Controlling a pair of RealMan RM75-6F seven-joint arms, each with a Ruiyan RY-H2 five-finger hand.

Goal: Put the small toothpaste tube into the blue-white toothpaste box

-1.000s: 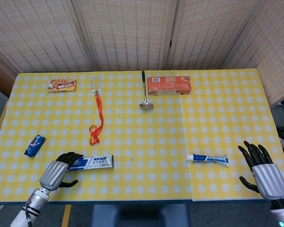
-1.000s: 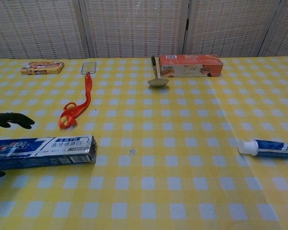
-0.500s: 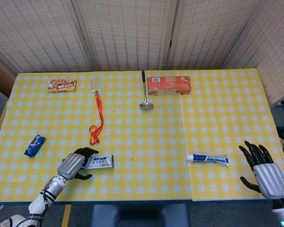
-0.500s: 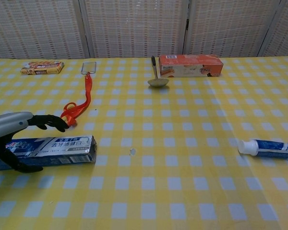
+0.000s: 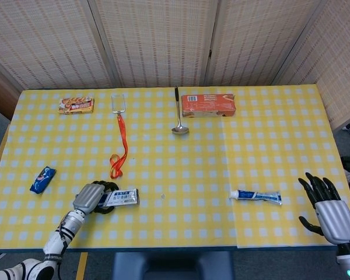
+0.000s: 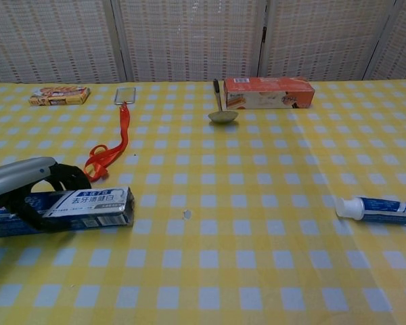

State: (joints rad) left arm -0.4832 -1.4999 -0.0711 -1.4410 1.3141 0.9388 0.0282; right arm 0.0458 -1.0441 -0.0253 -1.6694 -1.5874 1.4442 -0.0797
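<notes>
Blue-white toothpaste box (image 6: 74,206) within left robot hand (image 6: 28,193) grasp.

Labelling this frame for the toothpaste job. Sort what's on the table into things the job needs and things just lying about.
Job:
- blue-white toothpaste box, gripped by the left hand
- small toothpaste tube, lying near the open right hand

Lying about:
- orange box
- ladle
- orange lanyard
- snack packet
- blue wrapper

The blue-white toothpaste box (image 6: 88,206) bears Chinese print reading roughly "去牙渍健白".
</notes>
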